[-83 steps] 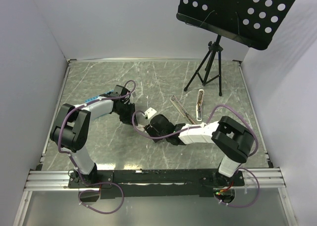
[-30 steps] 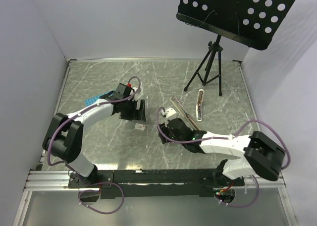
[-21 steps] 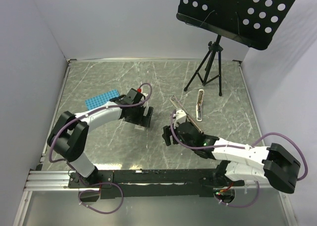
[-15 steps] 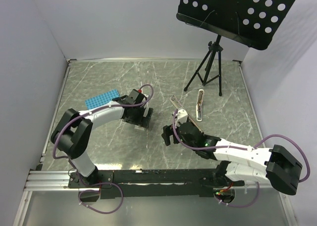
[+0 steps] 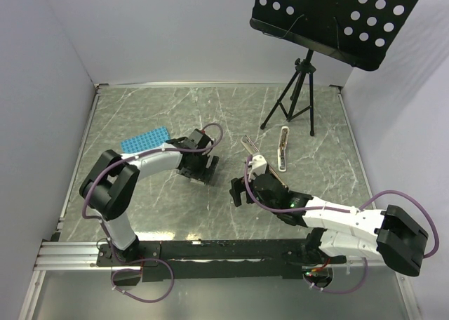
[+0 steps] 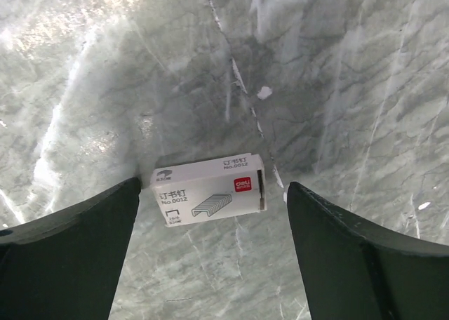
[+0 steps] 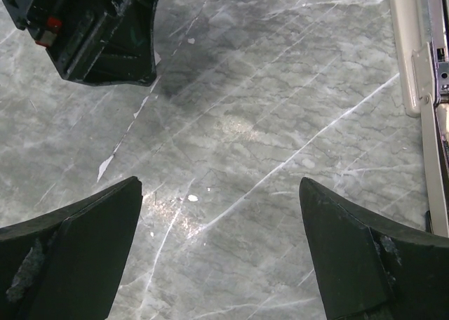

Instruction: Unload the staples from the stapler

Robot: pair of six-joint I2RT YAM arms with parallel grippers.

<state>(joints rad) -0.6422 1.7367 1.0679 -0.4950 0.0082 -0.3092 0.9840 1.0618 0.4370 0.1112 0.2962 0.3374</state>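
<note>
left tool (image 6: 212, 188) is open, a white box (image 6: 208, 199) between its fingers. right tool (image 7: 219, 187) is open, stapler (image 7: 405, 53) at its 2 o'clock.

Bare table (image 7: 245, 123) spans the right claw (image 7: 219, 215) gap; stapler (image 7: 407, 53) lies just beside.

Both arms reach in toward the middle, wrists tipped down. The left gripper (image 5: 201, 169) gapes wide, and the right gripper (image 5: 239, 191) is spread wide too.
</note>
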